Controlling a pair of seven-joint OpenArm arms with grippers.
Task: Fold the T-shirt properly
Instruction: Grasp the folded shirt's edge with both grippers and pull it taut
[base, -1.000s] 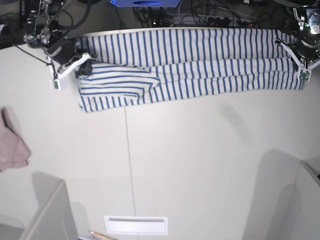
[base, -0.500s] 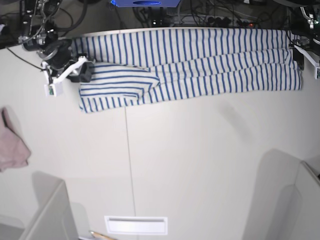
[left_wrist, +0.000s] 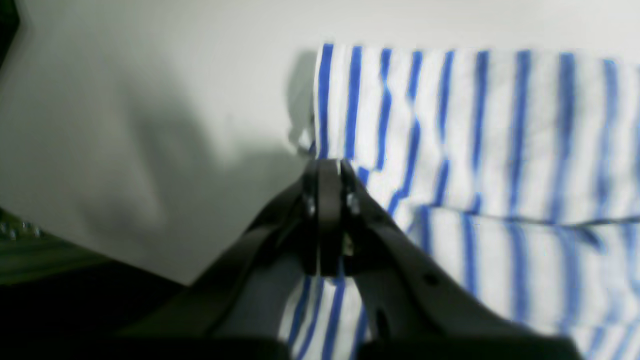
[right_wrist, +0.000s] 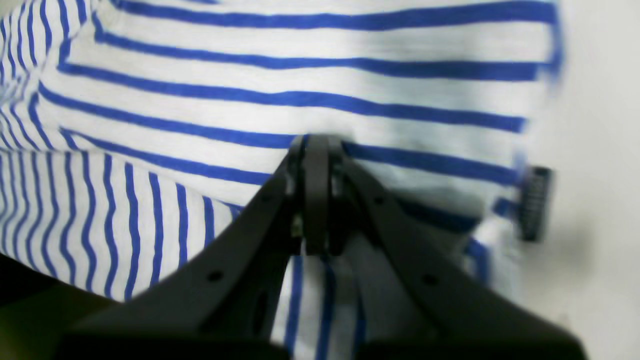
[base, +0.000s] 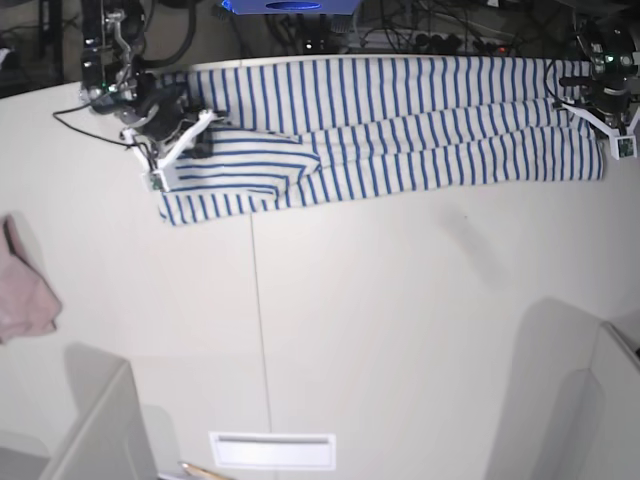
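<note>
**At far edge of counter: both ends of shirt pinched**

Along the counter's (base: 400, 330) far edge the T-shirt (base: 400, 130) lies folded into a long band. Left gripper (left_wrist: 327, 167) sits w/ tips together at one short end, apparently pinching fabric; right gripper (right_wrist: 317, 142) likewise at the other. Step: gripping ends for next fold. Next probably needs both to lift together, keeping layers aligned.

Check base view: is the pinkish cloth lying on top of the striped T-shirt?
No. The pinkish cloth sits at the table's left edge, well apart from the T-shirt, which is stretched along the far edge.
</note>
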